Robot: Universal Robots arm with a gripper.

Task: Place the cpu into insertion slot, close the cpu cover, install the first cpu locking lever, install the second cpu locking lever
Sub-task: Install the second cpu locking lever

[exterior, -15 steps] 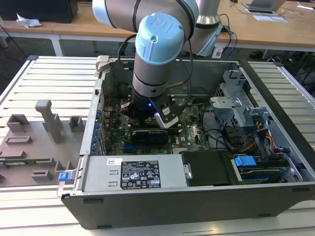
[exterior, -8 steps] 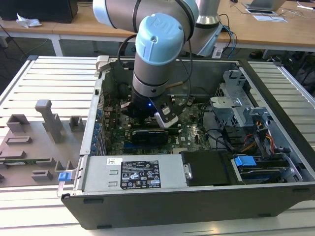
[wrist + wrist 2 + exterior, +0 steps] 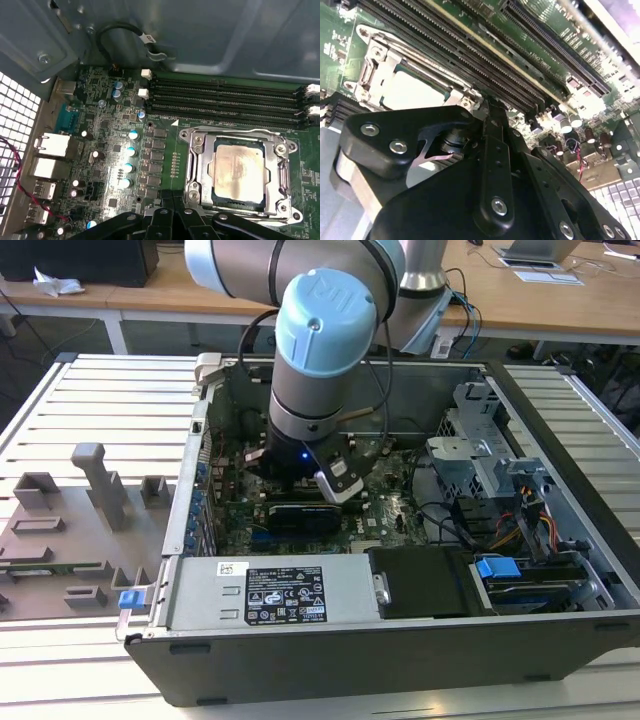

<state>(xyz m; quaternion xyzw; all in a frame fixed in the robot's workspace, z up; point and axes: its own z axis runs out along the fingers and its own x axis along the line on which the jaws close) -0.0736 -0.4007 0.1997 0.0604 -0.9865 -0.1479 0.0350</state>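
Observation:
The cpu point(image 3: 239, 172) lies flat in the insertion slot point(image 3: 196, 172) on the green motherboard, its silvery top facing up. The silvery cpu cover point(image 3: 279, 172) rests down around it as a frame. A thin metal lever point(image 3: 225, 133) runs along the socket edge nearest the memory slots. My gripper point(image 3: 172, 202) hovers just off the socket's corner, fingers together with nothing between them. In the second wrist view the gripper point(image 3: 490, 110) reaches past the cpu point(image 3: 415, 92) toward the long slots. In the exterior view the arm's wrist point(image 3: 310, 440) stands low inside the open computer case point(image 3: 560, 480).
Long black memory slots point(image 3: 225, 97) run beside the socket. Capacitors point(image 3: 131, 150) and rear ports point(image 3: 50, 145) lie on the other side. A power supply point(image 3: 270, 590), drive cage point(image 3: 480, 460) and cables point(image 3: 520, 520) crowd the case. A grey fixture tray point(image 3: 80, 520) sits at the exterior view's left.

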